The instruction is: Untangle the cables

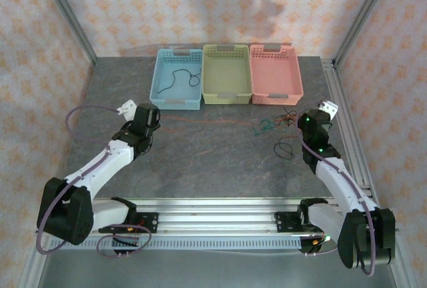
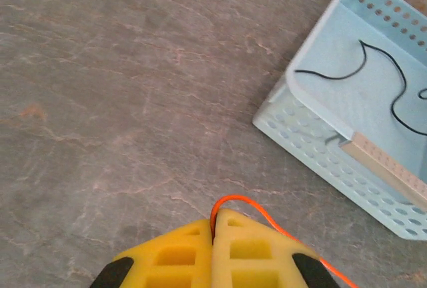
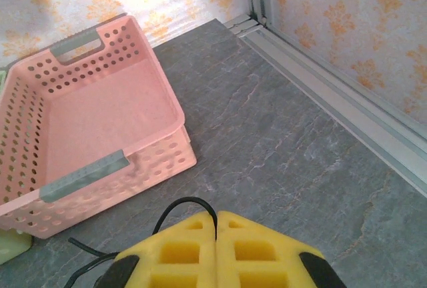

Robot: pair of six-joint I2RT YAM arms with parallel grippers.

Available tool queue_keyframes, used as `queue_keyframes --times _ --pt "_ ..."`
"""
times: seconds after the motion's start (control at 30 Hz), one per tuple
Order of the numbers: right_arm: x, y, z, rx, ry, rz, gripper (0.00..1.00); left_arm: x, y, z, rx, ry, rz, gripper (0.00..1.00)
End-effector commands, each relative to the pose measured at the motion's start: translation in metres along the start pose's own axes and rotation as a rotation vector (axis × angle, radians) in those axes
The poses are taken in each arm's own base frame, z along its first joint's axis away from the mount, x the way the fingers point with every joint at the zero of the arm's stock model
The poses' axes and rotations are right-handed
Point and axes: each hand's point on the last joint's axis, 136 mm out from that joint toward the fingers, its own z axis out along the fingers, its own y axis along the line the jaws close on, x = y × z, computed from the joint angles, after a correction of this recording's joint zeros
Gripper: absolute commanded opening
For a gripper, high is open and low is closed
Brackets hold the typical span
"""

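Your left fingers (image 2: 216, 231) pinch shut on an orange-red cable (image 2: 230, 197) looping out just ahead of their tips; your right fingers (image 3: 218, 225) clamp a black cable (image 3: 187, 199) arching from theirs, pink basket (image 3: 153, 165) beyond on the surface (image 3: 280, 155).

3 baskets (image 1: 227, 49) abreast, 1 cable (image 1: 176, 73) in leftmost, cables (image 1: 275, 123) before rightmost

A robot lab booth: flowered wallpaper panels (image 1: 200, 1) in metal framing (image 1: 67, 13) enclose a grey stone-look table (image 1: 213, 161); robot arms (image 1: 100, 163) bolted to a rail (image 1: 220, 220) at bottom.
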Motion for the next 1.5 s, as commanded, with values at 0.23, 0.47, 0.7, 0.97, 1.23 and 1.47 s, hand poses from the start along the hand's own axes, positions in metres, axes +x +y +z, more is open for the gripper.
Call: queue_keyframes --times 0.23,0.47,0.7,0.97,1.23,1.47 --pt "-0.001 -0.047 -0.003 0.226 -0.038 0.075 0.00 -0.018 0.040 -0.006 -0.139 -0.098 -0.071 0.00" --pt "-0.004 -0.069 -0.007 0.331 -0.055 0.129 0.00 -0.022 0.054 -0.005 -0.172 -0.114 -0.110 0.00" --pt "0.004 -0.060 -0.001 0.261 -0.021 0.139 0.00 -0.018 0.051 -0.001 -0.165 -0.090 -0.103 0.00" --pt "0.000 -0.073 -0.008 0.327 -0.056 0.140 0.00 -0.020 0.057 0.000 -0.198 -0.111 -0.088 0.00" --pt "0.008 -0.069 -0.002 0.235 -0.020 0.229 0.00 -0.014 0.052 0.006 -0.170 -0.074 -0.090 0.00" --pt "0.028 -0.006 0.007 -0.055 0.082 0.232 0.00 0.005 0.021 0.014 -0.057 0.058 -0.046 0.11"
